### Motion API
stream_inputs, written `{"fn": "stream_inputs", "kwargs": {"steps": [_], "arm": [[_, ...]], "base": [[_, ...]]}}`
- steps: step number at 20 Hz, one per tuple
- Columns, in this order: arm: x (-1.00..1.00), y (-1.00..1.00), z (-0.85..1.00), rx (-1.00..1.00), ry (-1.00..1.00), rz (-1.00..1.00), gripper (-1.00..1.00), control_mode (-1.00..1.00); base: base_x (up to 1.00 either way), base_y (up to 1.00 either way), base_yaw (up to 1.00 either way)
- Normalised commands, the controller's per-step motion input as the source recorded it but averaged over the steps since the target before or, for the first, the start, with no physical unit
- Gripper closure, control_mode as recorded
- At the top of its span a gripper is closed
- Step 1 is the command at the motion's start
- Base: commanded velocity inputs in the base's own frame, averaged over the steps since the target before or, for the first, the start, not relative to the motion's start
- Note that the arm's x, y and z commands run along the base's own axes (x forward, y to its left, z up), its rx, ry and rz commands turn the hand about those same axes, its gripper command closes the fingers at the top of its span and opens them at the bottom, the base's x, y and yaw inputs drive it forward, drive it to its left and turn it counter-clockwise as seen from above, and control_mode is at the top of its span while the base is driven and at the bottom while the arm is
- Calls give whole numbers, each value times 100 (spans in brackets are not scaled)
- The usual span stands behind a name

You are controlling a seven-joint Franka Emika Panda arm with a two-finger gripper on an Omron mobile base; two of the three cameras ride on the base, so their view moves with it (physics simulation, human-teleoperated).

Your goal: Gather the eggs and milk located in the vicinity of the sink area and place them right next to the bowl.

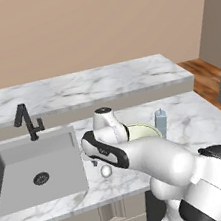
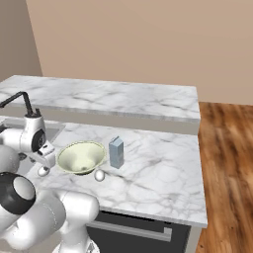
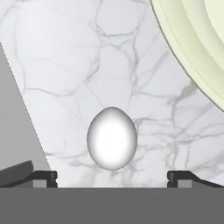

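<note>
I have the milk (image 2: 116, 152) standing just beside the bowl (image 2: 81, 157), at its 3 o'clock, and one egg (image 2: 100, 175) near its 5 o'clock. The other egg (image 3: 112, 138) lies between bowl and sink (image 1: 20, 169), under my gripper (image 3: 112, 180), released and empty.

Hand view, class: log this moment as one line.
claw: open, above egg | egg: on counter between sink and bowl | milk: beside bowl

Bowl (image 2: 81, 157), milk (image 2: 116, 152) beside it, egg (image 2: 100, 175) in front
</note>
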Motion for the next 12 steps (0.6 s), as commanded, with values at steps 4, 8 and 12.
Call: {"fn": "stream_inputs", "kwargs": {"steps": [4,8,12], "arm": [[-7,0,-23,0,0,0,-100,-100],[-53,0,-3,0,0,0,-100,-100],[-48,0,0,0,0,0,-100,-100]], "base": [[0,0,0],[0,0,0],[0,0,0]]}}
